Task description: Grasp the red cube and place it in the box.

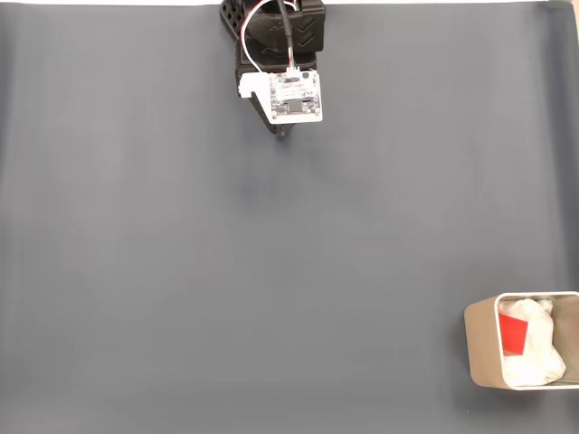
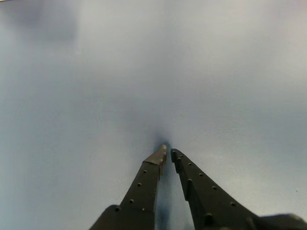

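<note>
Nearest, in the wrist view: one gripper (image 2: 168, 152) with two dark perforated fingers (image 2: 144, 184) rising from the bottom edge, tips drawn almost together with a thin sliver of gap, nothing held between them, tips hovering close over the plain blue-grey surface (image 2: 76, 120) with a soft shadow beneath. Seen from above in the fixed view: one black arm (image 1: 276, 41) at the top centre edge, folded back near its base, carrying one white circuit board (image 1: 295, 96) with red and white wires running up from it; gripper tip (image 1: 284, 132) just peeking out below the board, jaws hard to read from here. Across the wide dark grey mat (image 1: 226, 271): bare cloth, nothing lying between arm and container. Far down at the lower right corner, well apart from the arm: one box (image 1: 482, 348), beige with rounded corners and a pale rim, partly cut by the picture's edge. Inside it: crumpled white lining (image 1: 541, 348), and one red cube (image 1: 515, 333) resting against the left inner wall, partly tucked under the lining's folds.
</note>
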Motion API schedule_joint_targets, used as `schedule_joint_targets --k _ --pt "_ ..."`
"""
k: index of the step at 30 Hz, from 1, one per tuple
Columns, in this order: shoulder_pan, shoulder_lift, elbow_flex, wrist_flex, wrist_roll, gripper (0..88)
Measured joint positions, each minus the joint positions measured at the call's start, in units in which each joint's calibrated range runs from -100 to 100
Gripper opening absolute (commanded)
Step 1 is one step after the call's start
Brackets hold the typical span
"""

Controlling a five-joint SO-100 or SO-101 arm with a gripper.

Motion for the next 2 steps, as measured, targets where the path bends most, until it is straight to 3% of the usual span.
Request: schedule_joint_targets --k 2 --pt "0.0 0.0 0.0 0.0 0.0 0.1"
